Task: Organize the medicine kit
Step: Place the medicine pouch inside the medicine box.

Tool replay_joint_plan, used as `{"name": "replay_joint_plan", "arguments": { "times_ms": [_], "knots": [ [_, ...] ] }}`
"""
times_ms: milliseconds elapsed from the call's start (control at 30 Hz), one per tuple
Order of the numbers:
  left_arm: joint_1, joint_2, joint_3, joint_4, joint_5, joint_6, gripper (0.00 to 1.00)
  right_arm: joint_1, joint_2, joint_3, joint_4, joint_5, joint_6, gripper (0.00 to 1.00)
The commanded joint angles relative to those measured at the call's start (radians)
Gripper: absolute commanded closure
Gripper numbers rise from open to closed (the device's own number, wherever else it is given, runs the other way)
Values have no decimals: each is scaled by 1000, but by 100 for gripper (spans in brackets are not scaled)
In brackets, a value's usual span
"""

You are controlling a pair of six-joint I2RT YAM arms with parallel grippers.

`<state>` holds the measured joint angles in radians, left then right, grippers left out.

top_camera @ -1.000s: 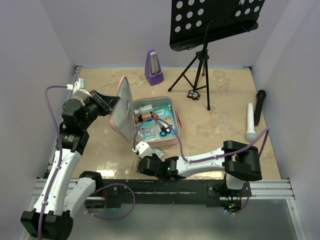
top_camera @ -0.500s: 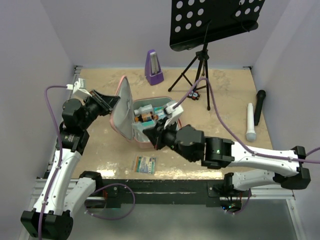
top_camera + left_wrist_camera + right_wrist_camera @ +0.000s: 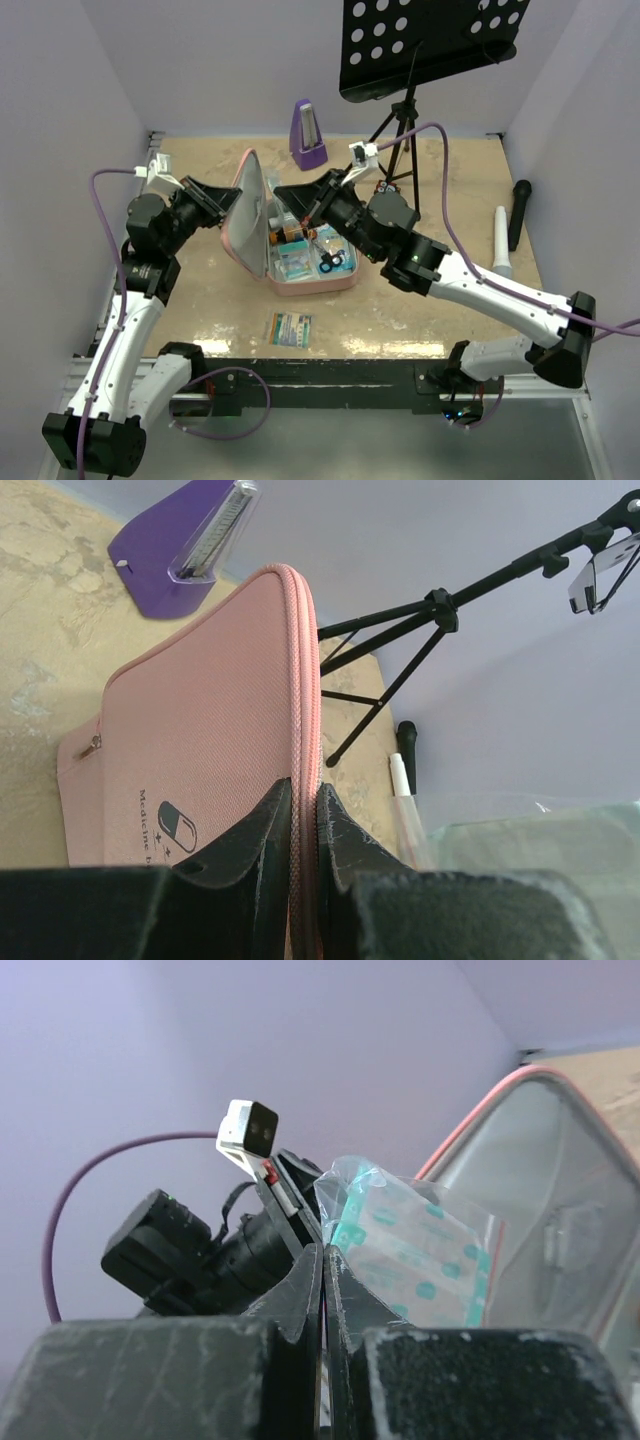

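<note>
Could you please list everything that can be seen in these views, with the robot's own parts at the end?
medicine kit: one, pink with grey lining, mid-table, open, lid upright
packets in kit: several, mostly teal and white, in the kit's base
clear packet: one, clear with teal print, held above the kit
loose packet: one, pale with teal print, flat on the table near the front edge
metronome: one, purple, back of the table
music stand: one, black, on a tripod, back right
white microphone: one, white, right side
black microphone: one, black, beside the white one
table: one, beige
left end effector: one, black, shut on the kit's lid edge
right end effector: one, black, shut on the clear packet
</note>
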<state>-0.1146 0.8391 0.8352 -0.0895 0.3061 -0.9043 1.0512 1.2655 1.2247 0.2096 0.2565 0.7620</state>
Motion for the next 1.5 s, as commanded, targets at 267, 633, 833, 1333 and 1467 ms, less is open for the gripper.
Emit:
{"name": "replay_joint_plan", "arguments": {
  "times_ms": [267,633,833,1333,1467],
  "knots": [
    [-7,-21,4,180,-5,-39,100,-39,130,32,267,-151,244,100],
    [-7,-47,-18,195,-9,-28,100,-51,201,39,303,-120,339,100],
    [-7,-55,-21,197,-10,-22,100,-65,235,41,303,-109,367,100],
    [-7,-69,-16,194,4,-25,100,-80,319,7,381,-83,507,100],
    [-7,-72,-13,194,4,-18,100,-82,336,4,381,-83,525,100]
  ]
}}
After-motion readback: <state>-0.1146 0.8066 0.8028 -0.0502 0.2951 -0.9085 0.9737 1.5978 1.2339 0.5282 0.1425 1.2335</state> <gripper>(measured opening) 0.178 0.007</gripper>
